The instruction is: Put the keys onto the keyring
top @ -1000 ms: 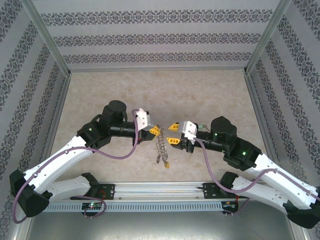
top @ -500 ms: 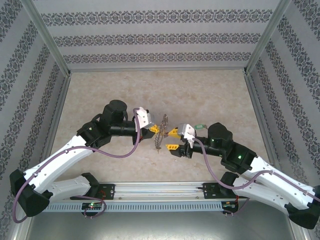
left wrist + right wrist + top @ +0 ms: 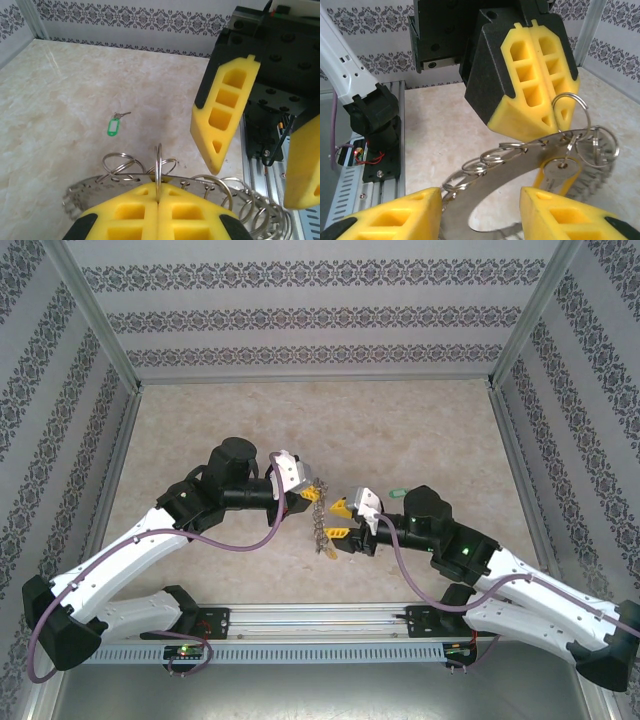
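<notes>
The keyring [image 3: 322, 530] is a flat grey metal band fringed with small split rings, and it hangs from my left gripper [image 3: 313, 493]. In the left wrist view that gripper [image 3: 159, 192] is shut on one upright split ring [image 3: 159, 160] of the keyring [image 3: 100, 185]. My right gripper [image 3: 338, 519] stands open just right of the ring. In its own view the right gripper [image 3: 480, 196] has a finger on each side of the keyring's band [image 3: 520, 172]. A yellow key [image 3: 562, 176] hangs on the band below the left gripper [image 3: 555, 117]. A green-tagged key [image 3: 114, 126] lies on the table [image 3: 397, 494].
The marble-look table [image 3: 300, 420] is walled by patterned panels on three sides. An aluminium rail [image 3: 320, 620] with both arm bases runs along the near edge. The right gripper's yellow fingers [image 3: 224, 110] hang close in front of the left wrist camera.
The right gripper has moved left and nearer, closing in on the ring. The keyring swung up half a second ago and hangs down again now. The left gripper has stayed shut.
</notes>
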Tool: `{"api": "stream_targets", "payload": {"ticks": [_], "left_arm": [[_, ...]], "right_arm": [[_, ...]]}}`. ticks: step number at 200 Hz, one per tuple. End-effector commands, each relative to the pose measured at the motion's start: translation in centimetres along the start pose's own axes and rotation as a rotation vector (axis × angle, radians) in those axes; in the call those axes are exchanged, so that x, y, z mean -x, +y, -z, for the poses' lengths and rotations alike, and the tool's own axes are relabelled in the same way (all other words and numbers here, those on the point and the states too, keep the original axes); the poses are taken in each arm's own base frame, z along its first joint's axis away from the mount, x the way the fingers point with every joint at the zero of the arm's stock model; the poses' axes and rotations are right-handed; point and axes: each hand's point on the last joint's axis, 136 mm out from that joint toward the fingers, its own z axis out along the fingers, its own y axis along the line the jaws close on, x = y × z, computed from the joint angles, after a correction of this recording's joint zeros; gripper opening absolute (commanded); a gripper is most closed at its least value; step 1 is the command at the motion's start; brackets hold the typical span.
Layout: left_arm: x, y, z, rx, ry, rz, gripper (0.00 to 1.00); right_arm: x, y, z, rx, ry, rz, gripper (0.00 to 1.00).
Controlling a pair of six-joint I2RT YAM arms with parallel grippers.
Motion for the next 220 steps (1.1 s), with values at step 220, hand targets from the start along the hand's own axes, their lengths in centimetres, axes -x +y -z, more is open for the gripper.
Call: {"api": "stream_targets", "payload": {"ticks": [220], "left_arm": [[-7.1, 2.8, 0.9, 0.207, 0.339, 0.217, 0.00]], "right_arm": [[-3.5, -2.5, 1.4, -0.199, -0.009, -0.080, 0.55]]}}
